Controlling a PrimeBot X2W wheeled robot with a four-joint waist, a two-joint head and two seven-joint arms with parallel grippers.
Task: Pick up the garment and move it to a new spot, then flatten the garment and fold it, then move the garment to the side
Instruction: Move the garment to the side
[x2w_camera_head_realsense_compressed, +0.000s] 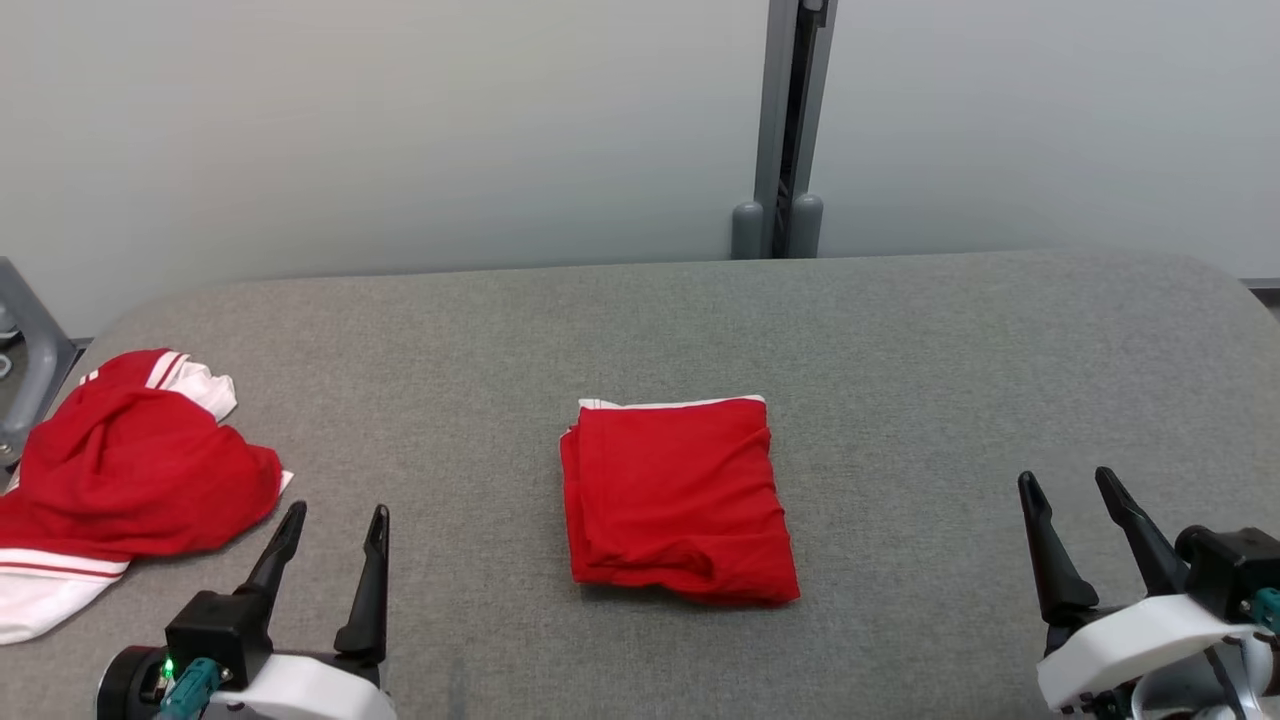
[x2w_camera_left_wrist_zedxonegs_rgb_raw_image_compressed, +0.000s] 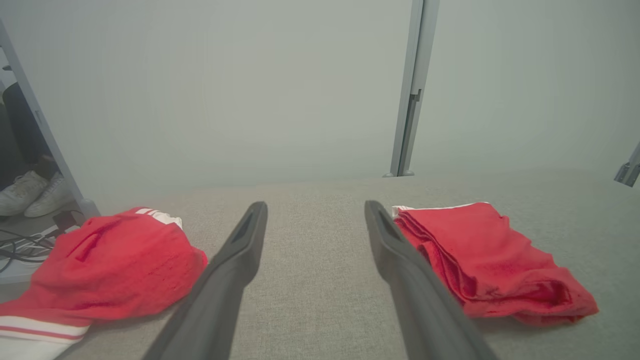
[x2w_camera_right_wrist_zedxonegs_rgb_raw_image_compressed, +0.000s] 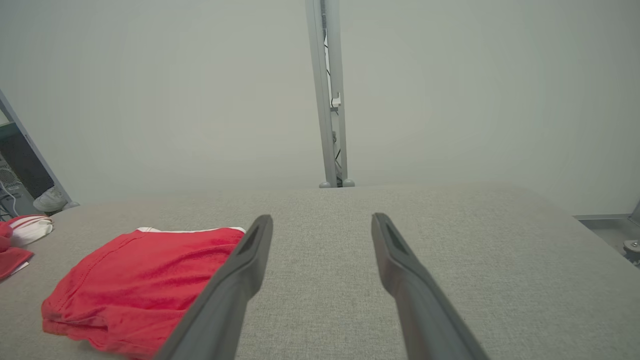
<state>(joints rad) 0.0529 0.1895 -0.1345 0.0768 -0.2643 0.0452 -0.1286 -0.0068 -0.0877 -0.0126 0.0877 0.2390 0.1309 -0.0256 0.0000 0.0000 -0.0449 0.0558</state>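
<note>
A red cloth garment with white trim (x2w_camera_head_realsense_compressed: 680, 500), folded square, is laid at the middle of the grey fabric-covered table (x2w_camera_head_realsense_compressed: 950, 340). A crumpled red-and-white garment (x2w_camera_head_realsense_compressed: 130, 480) is seen at the left edge. The left gripper (x2w_camera_head_realsense_compressed: 335, 512) and right gripper (x2w_camera_head_realsense_compressed: 1065, 480) are held wide and empty near the front corners.

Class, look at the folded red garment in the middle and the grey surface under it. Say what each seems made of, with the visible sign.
Folded red garment: probably soft knit cloth, perhaps cotton, matte; it creases softly and shows a stitched hem.
Grey table surface: seemingly a woven fabric covering, matte; a fine speckled weave shows up close.
</note>
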